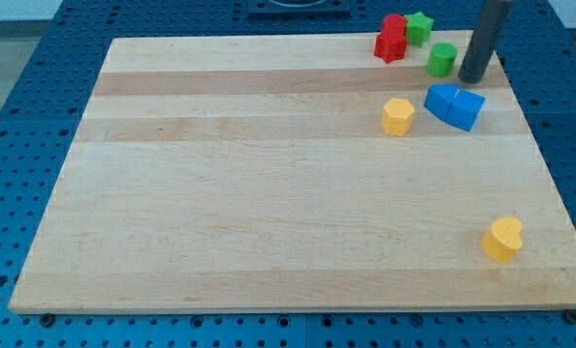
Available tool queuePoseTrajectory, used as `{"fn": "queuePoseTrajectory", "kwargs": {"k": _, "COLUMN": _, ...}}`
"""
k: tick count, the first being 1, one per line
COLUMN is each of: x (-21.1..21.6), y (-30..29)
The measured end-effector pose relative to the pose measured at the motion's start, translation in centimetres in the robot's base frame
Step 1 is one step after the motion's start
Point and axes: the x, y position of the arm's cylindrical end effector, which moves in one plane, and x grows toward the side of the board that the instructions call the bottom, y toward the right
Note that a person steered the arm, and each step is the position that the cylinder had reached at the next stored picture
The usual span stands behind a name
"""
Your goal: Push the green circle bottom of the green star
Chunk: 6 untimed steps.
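Camera view: my tip (473,78) sitting just right of green circle (443,60), no gripper fitted, nothing grasped. Nudging circle gently leftward, stopping directly beneath green star (419,27), avoiding red block (391,40).

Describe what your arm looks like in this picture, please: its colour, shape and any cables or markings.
Only a straight, dark grey rod shows, round like a cylinder and plain, entering from the view's top. My tip is its blunt lower end. I see no cables, markings or joints on it; the rest of the arm is out of the picture.
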Motion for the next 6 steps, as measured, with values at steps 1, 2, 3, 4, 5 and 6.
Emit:
{"fn": "queuePoseTrajectory", "kwargs": {"k": 1, "x": -1.7, "y": -1.7}}
{"fn": "queuePoseTrajectory", "kwargs": {"k": 2, "x": -4.9, "y": -1.7}}
{"fn": "queuePoseTrajectory", "kwargs": {"k": 3, "x": -4.6, "y": -1.7}}
{"fn": "queuePoseTrajectory", "kwargs": {"k": 4, "x": -2.8, "y": -2.9}}
{"fn": "queuePoseTrajectory", "kwargs": {"k": 5, "x": -2.5, "y": -7.7}}
{"fn": "queuePoseTrajectory", "kwargs": {"k": 6, "x": -2.0, "y": -8.1}}
